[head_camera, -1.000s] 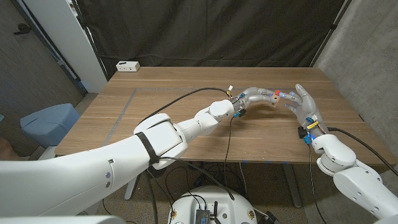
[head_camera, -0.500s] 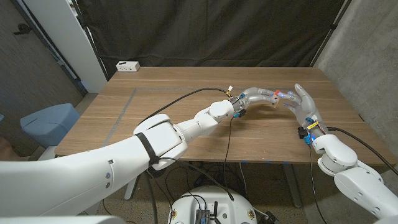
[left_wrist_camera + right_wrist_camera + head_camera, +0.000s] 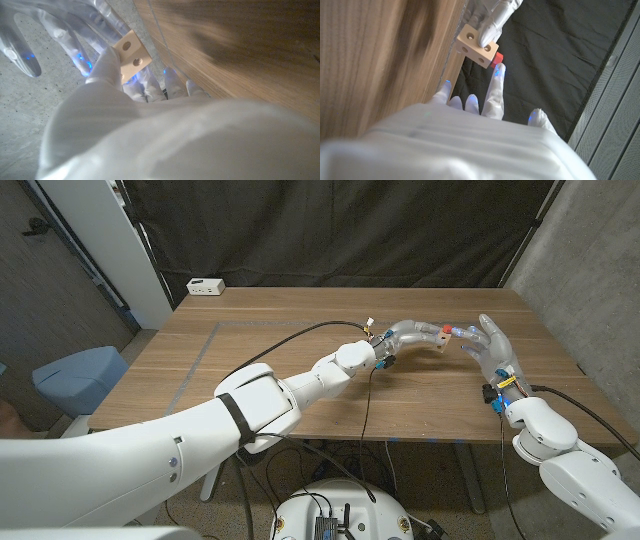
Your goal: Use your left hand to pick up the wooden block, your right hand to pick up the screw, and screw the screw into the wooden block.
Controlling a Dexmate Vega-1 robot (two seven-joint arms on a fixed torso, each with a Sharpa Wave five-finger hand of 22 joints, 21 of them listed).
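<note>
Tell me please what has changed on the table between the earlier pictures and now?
Very little. The right hand shifted slightly toward the robot's right, its fingers beside the red screw. The left hand holds the wooden block above the table in the same place as before. Nothing was taken hold of or let go.

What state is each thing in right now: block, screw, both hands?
wooden block: held off the table, holes visible in its faces
red screw: at the block, pressed by a right fingertip; depth in the hole unclear
left hand: grips the block
right hand: fingers spread, one fingertip on the screw
</note>
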